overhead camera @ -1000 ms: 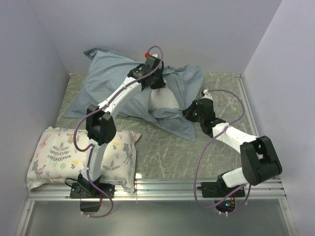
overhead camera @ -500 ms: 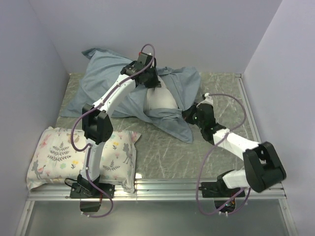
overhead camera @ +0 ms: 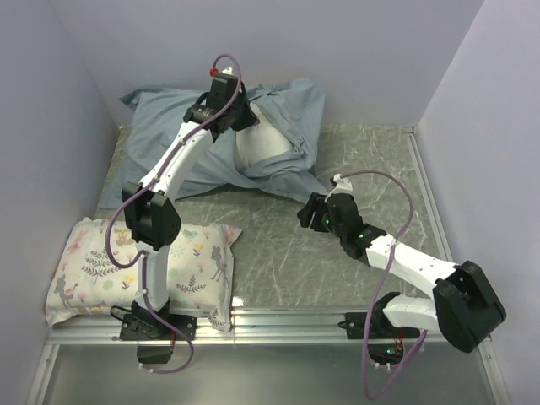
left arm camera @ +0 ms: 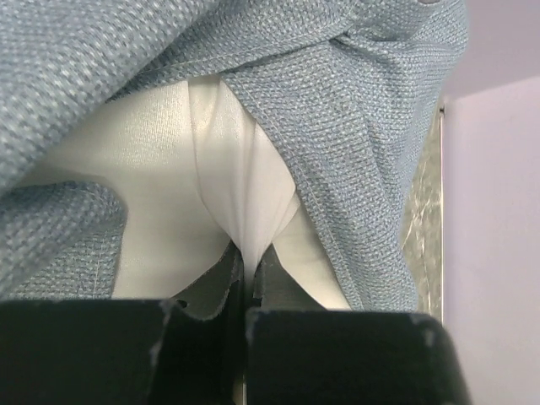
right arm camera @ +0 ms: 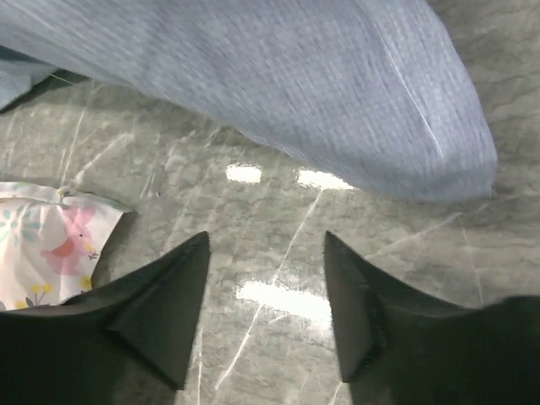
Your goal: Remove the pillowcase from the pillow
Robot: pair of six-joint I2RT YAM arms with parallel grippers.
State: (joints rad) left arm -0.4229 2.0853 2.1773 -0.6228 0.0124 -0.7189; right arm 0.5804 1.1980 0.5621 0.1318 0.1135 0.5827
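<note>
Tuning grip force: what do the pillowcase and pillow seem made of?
Pillowcase: coarse woven cloth, matte slate-blue, likely cotton or a blend; the weave grain shows plainly. Pillow: fine smooth white fabric shell with slight sheen, folding softly; filling not visible.

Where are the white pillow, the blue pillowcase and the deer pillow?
pillow (overhead camera: 263,150): top view, bare white end poking out.
pillowcase (overhead camera: 160,110): top view, far left part.
deer pillow (overhead camera: 105,268): top view, printed middle.
</note>
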